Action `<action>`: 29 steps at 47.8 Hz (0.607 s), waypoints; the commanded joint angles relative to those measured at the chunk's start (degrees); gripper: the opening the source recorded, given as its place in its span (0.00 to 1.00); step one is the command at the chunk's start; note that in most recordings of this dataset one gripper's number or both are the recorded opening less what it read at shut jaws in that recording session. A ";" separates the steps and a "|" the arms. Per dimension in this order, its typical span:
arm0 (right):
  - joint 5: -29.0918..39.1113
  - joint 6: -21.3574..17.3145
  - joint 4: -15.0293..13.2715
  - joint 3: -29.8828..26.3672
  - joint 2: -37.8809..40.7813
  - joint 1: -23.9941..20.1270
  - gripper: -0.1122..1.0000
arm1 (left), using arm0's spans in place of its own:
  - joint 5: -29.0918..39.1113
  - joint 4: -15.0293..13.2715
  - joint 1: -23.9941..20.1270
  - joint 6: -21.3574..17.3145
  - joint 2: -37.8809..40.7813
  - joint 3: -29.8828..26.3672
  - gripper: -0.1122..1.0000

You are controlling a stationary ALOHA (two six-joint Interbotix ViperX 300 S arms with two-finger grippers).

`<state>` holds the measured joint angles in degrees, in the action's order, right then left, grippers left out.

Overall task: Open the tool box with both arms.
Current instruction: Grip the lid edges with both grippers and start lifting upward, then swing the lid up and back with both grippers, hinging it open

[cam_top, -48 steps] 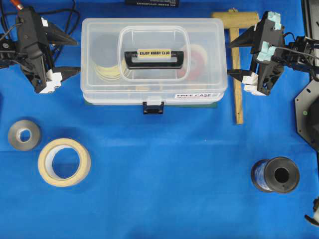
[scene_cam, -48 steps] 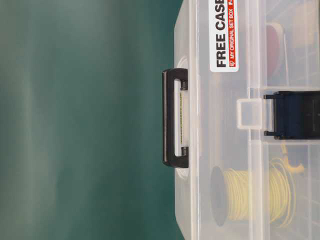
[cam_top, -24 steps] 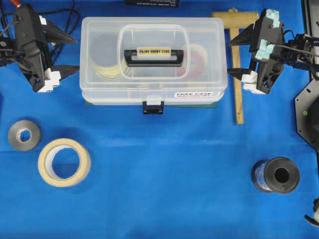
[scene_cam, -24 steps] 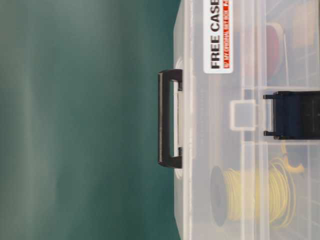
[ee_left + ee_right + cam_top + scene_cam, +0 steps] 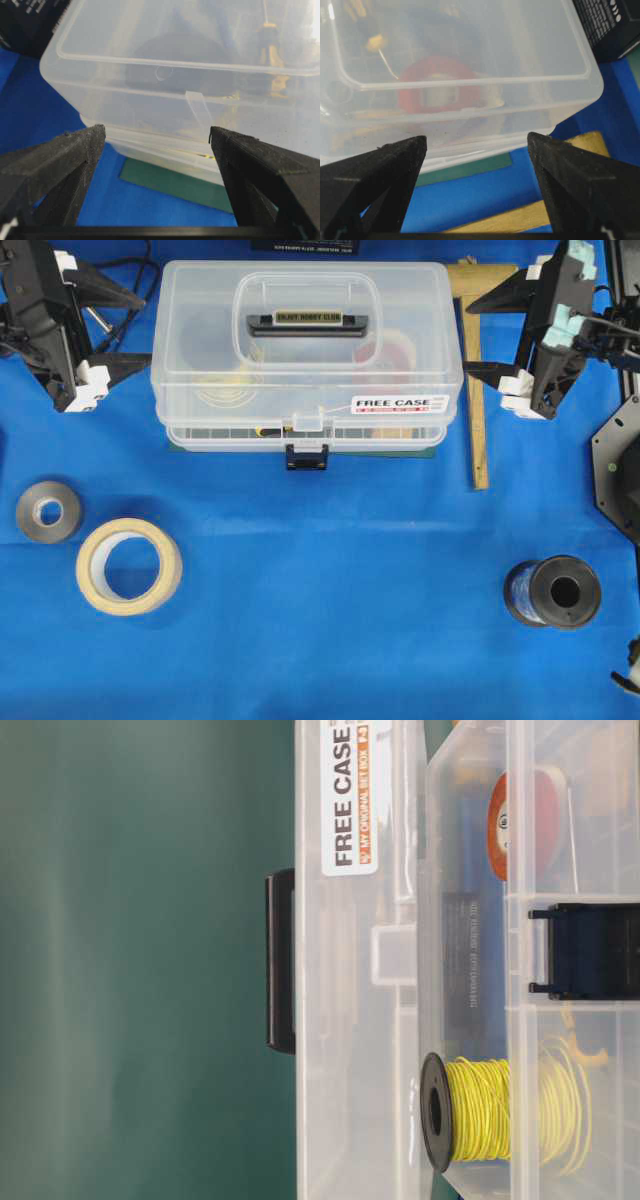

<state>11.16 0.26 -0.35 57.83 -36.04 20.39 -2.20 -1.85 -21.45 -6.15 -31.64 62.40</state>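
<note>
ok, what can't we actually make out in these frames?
- Overhead: whether the left gripper or right gripper touches the tool box; contact is hard to judge from above.
- Wrist views: contents behind the cloudy plastic stay blurred.
- Table-level: box cut off by the frame edges; neither gripper in frame.

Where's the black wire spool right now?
In the overhead view the black wire spool sits on the blue cloth at lower right, well below the right gripper and the wooden mallet, far from the tool box.
</note>
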 commanded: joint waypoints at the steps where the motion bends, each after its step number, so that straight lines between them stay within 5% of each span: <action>1: -1.14 -0.44 0.26 -3.78 -0.62 -1.14 0.84 | -0.79 -0.18 0.18 0.53 -0.44 -3.60 0.92; 29: -1.14 -0.53 0.26 -6.59 -1.23 0.00 0.84 | -0.44 -0.18 -4.39 0.44 -0.18 -6.42 0.92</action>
<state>11.34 0.26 -0.35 56.07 -37.00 20.92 -1.58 -1.85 -25.93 -6.15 -31.64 60.29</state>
